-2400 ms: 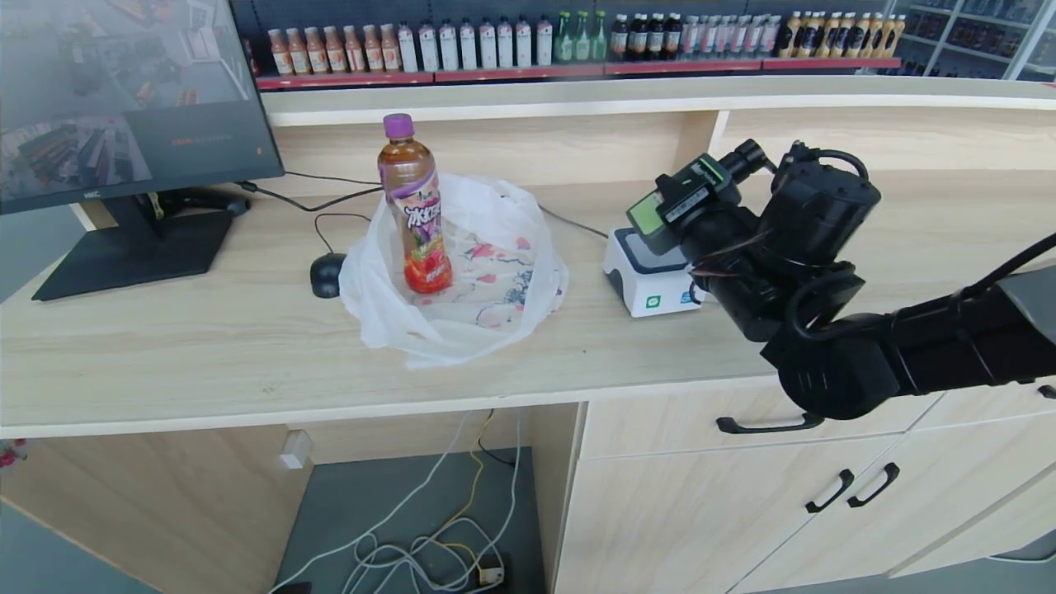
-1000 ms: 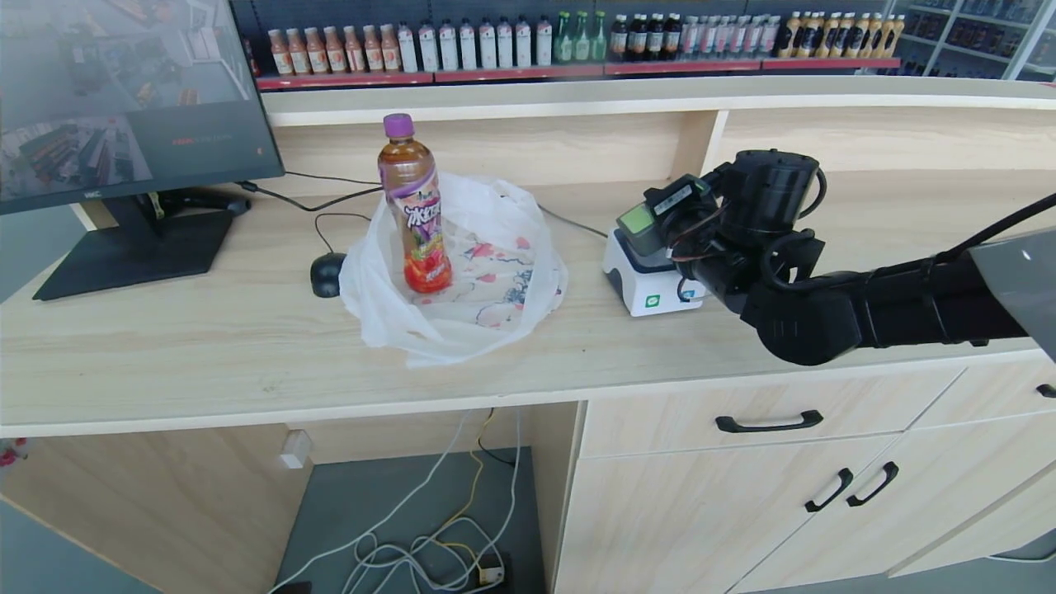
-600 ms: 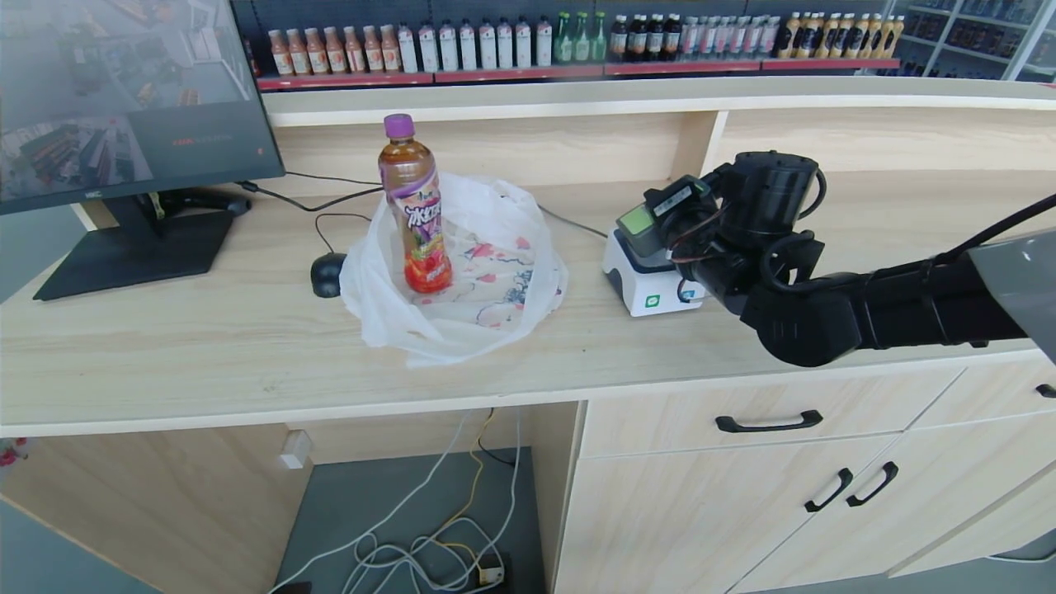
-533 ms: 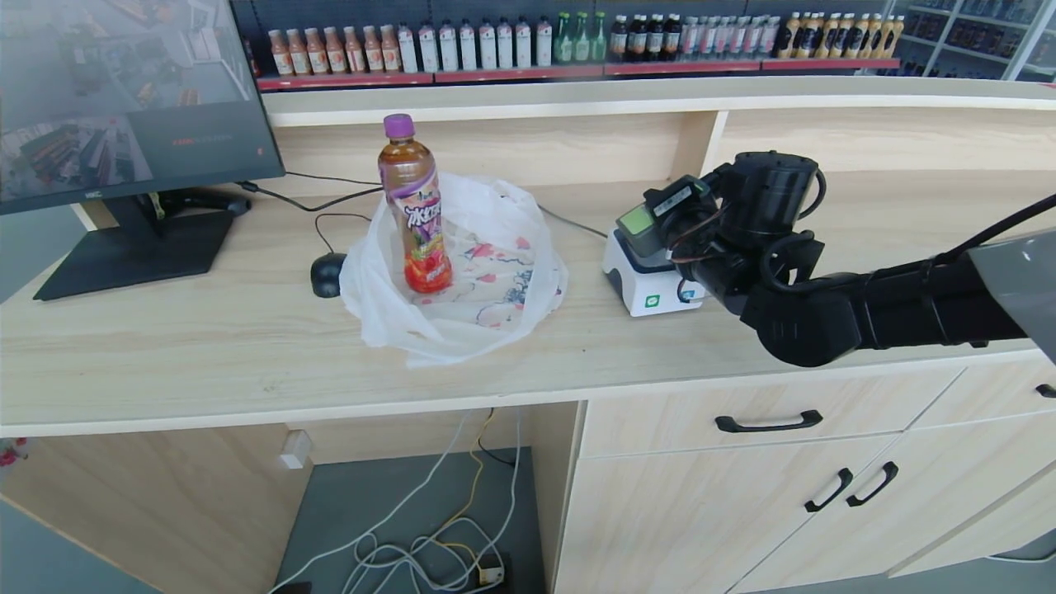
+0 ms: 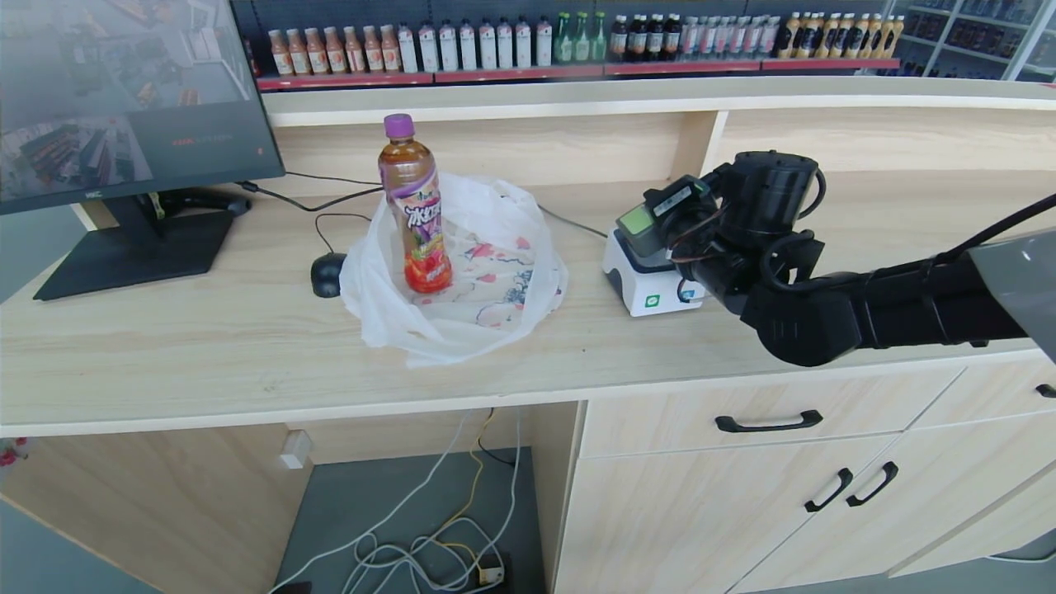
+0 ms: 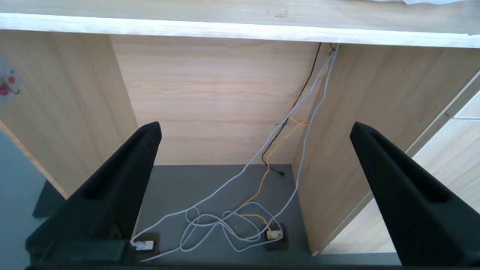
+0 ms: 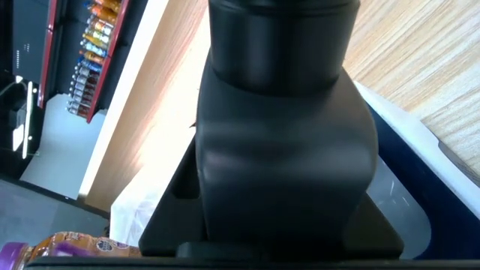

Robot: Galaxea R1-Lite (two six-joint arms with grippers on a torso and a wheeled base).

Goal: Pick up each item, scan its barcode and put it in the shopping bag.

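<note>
Pale wood makes up the tabletop point(image 5: 206, 355), and the white plastic shopping bag point(image 5: 495, 289) slumped open on it is my marker for everything else. Nearest to me, below and in front of the bag, under the tabletop's front edge, hangs the left pincer point(image 6: 255, 126). Its two black fingers point(image 6: 112, 187) are spread wide with nothing between them, and they face the loose white and yellow cables point(image 6: 225, 225) on the floor. Inside the bag, at its left side, stands the amber drink bottle with a purple cap point(image 5: 415, 210), upright, its lower half sunk in the plastic. Right of the bag sits the white box-shaped barcode scanner point(image 5: 648, 289). The right pincer point(image 5: 670, 216) hovers just above it; it is closed on a black object. Just left of the bag lies a black computer mouse point(image 5: 327, 274). Further left and back stands a dark flat monitor point(image 5: 124, 91). Behind the bag, beyond the raised ledge, runs a red shelf of drink bottles point(image 5: 528, 41).
</note>
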